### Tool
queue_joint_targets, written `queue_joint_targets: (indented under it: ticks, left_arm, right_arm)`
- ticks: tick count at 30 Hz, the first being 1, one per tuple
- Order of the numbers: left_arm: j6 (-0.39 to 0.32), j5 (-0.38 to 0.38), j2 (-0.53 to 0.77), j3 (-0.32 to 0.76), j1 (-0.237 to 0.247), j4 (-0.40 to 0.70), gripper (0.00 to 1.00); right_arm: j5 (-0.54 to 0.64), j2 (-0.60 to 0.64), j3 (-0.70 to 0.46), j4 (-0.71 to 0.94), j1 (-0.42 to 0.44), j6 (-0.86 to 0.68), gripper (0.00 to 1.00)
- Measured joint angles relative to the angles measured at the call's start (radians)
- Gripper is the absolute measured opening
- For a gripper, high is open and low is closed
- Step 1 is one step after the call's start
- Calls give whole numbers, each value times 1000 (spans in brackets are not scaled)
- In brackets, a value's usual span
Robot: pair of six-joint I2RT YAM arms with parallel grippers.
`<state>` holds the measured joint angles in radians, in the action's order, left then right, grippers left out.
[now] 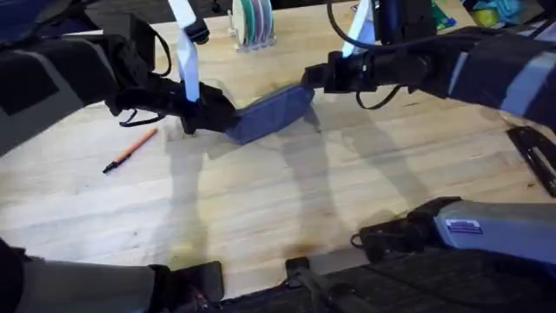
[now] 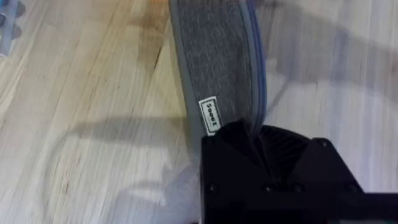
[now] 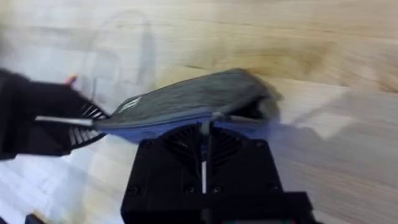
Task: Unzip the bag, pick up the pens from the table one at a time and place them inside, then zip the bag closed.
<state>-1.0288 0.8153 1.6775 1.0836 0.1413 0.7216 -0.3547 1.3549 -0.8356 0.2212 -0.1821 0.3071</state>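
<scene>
Gripping the bag [image 1: 271,111] from both ends: left claw [image 1: 211,113] and right claw [image 1: 314,80] each clamp it; orange pen [image 1: 130,150] lies out on the bench [image 1: 261,209].

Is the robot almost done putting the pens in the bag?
Not yet. Both grippers, left and right, are at the ends of the bag, apparently working on the zipper. An orange pen lies on the table, so loading and zipping shut remain.

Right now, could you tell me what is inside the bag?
The bag shows just grey fabric, with each pincer at one end. Its inside is covered, so any contents are hidden. One orange pen lies on the table.
</scene>
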Motion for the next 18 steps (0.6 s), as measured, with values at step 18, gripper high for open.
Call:
queue_joint_targets:
  ticks: [18]
  left_arm:
    - [-1,-15,0,0,-13,5,43]
  right_arm:
    - [72,-10,1,-149,-325,41,32]
